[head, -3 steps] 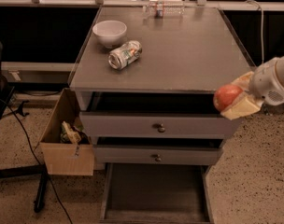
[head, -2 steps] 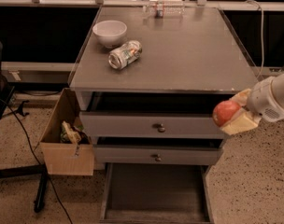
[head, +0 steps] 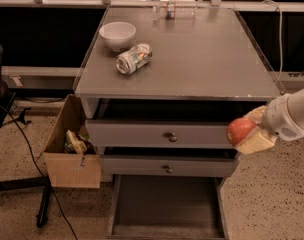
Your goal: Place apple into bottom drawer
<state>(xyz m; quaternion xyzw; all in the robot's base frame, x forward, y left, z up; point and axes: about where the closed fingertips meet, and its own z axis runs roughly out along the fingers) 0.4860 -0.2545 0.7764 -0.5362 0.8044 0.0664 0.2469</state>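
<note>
The gripper [head: 250,134] at right clasps the apple [head: 240,130], high beside the open drawer [head: 167,206]. Released here, it may miss.

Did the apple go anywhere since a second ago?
Yes. The apple, held in the gripper, went down: it was level with the tabletop edge, now it is level with the top drawer.

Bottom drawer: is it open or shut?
Open. The bottom drawer is pulled out, dark floor showing. The gripper holds the apple higher up, by the top drawer's right end.
</note>
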